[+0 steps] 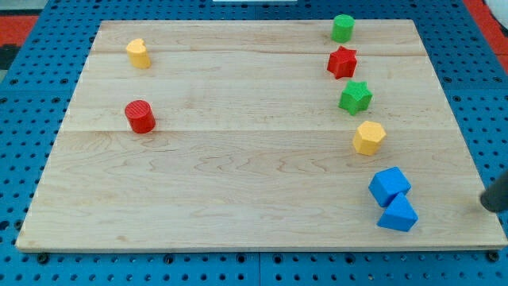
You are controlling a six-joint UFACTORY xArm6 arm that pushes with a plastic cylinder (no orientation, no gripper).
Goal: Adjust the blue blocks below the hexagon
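A yellow hexagon (369, 137) sits at the board's right side. Just below it lie two blue blocks touching each other: a blue cube (389, 185) and, under it, a blue triangular block (398, 214). A dark rod enters at the view's right edge; my tip (485, 206) is to the right of the blue blocks, near the board's right edge, apart from them.
Above the hexagon, in a column: a green star (355, 97), a red star (342, 62), a green cylinder (342, 28). At the view's left: a yellow block (138, 53) and a red cylinder (140, 117). The wooden board (238, 159) lies on a blue pegboard.
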